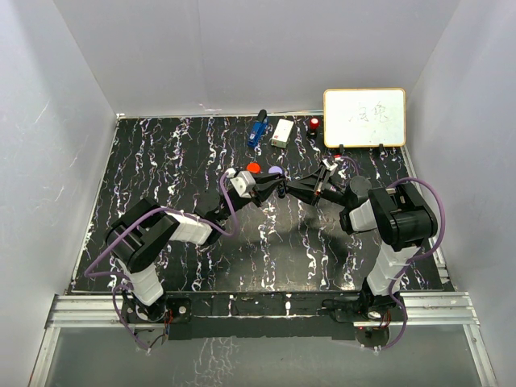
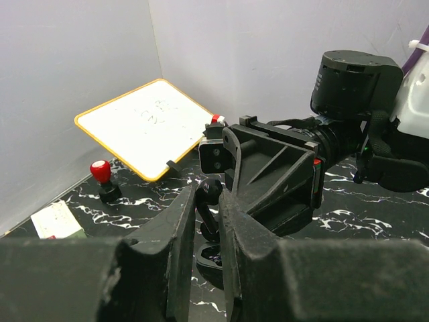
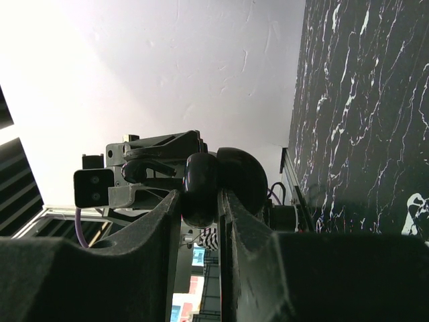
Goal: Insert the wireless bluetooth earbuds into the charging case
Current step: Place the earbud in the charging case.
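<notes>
My left gripper is shut on a black stemmed earbud and holds it upright, just above the open black charging case. My right gripper is shut on that black case, with its lid swung open. In the right wrist view the earbud shows in the left fingers beside the case. In the top view the left gripper and the right gripper meet tip to tip above the middle of the table. A red round case and a lavender one lie just behind them.
A yellow-framed whiteboard leans on the back wall at the right. A blue object, a white box and a red-capped stamp stand along the back edge. The black marbled table is walled in white.
</notes>
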